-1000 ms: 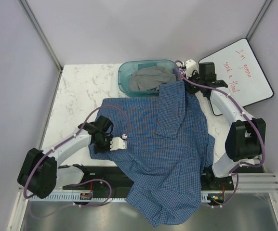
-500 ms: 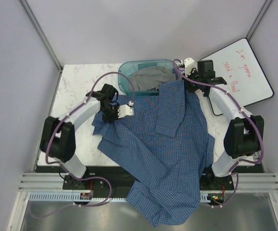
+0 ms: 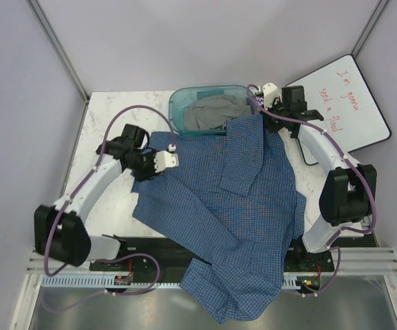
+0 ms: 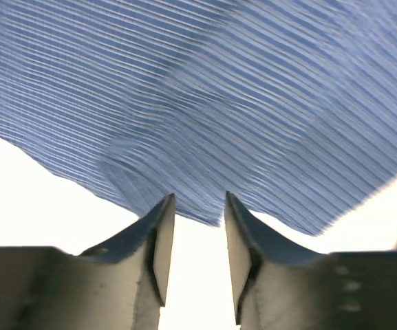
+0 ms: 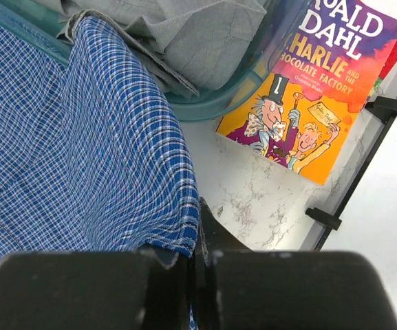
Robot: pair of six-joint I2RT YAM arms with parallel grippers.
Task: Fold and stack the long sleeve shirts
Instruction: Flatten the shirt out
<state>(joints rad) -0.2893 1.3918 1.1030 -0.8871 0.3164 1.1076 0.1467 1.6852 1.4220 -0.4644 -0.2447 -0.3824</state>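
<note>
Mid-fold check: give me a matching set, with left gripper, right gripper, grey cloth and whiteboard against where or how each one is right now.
Things:
1. left gripper
2. right gripper
3. grey cloth
4. whiteboard

Place or state:
A. in the teal tub
B. shut on the edge of the blue checked shirt
C. at the far right, red writing on it
D. jaws apart, nothing between them

Pairs: 1-D, 2-B, 3-A, 4-C
</note>
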